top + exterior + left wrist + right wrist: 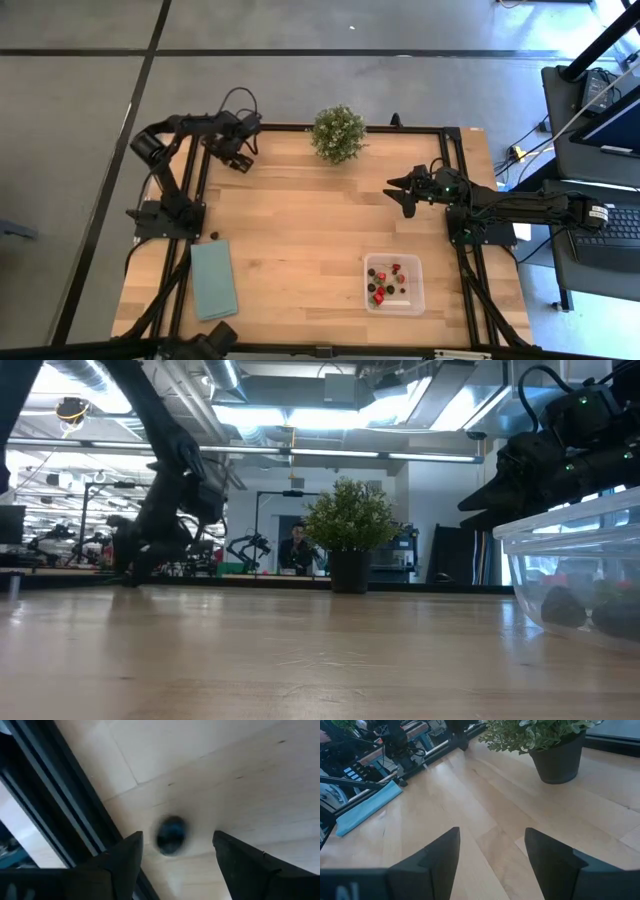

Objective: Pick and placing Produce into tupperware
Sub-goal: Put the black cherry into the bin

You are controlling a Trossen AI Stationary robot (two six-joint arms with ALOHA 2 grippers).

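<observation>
The clear tupperware [393, 283] stands at the table's near right and holds several red and dark berries [383, 284]; its wall also shows in the low view [580, 560]. My left gripper [237, 152] is open at the far left, close above the table. In the left wrist view a dark berry [171, 835] lies on the wood between its fingers, apart from both, beside the black rail. Another small dark piece [213, 236] lies by the left rail. My right gripper [400, 190] is open and empty above the table's right middle, pointing toward the table's left.
A potted green plant [338, 133] stands at the far middle edge and also shows in the right wrist view [555, 745]. A flat teal cloth [213, 280] lies at the near left. Black frame rails [205, 190] run along the table's sides. Bare wood lies in the middle.
</observation>
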